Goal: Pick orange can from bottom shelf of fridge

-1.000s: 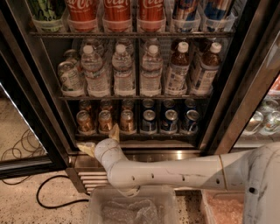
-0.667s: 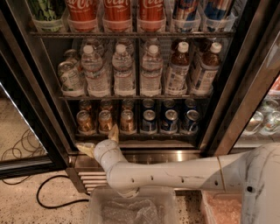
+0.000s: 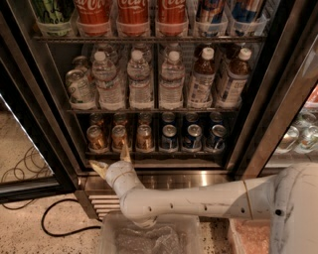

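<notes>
Three orange cans stand at the left of the bottom shelf (image 3: 159, 155): one at the far left (image 3: 96, 138), one in the middle (image 3: 119, 137) and one on the right (image 3: 144, 137), with more behind them. Three blue cans (image 3: 192, 137) fill the right half. My gripper (image 3: 112, 160) is open and empty, just below and in front of the shelf rail under the orange cans. One fingertip (image 3: 125, 151) points up at the middle orange can; the other (image 3: 98, 167) points left. The fridge (image 3: 258, 129) has its door open.
Water bottles (image 3: 140, 82) line the rack above, with two brown bottles (image 3: 202, 79) at its right. Red cola cans (image 3: 132, 12) stand on the top rack. A clear plastic bin (image 3: 149, 235) sits on the floor below my arm. A black cable (image 3: 54, 218) lies at the left.
</notes>
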Action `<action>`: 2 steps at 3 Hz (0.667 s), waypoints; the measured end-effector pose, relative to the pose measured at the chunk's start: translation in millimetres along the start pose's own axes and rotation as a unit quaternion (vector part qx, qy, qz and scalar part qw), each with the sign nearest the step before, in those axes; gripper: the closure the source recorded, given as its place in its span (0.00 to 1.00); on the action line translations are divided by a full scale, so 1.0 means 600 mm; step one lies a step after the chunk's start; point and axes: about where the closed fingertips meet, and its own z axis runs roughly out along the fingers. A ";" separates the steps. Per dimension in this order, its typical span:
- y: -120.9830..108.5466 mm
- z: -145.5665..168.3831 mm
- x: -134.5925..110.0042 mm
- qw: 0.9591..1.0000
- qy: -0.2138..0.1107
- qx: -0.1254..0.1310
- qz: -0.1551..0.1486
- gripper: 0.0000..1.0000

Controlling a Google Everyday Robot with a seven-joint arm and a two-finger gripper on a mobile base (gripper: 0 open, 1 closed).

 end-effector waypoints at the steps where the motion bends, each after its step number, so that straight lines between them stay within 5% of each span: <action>1: 0.000 0.003 0.000 1.000 -0.004 0.005 -0.004 0.34; 2: -0.011 0.013 -0.004 1.000 -0.009 0.018 -0.008 0.34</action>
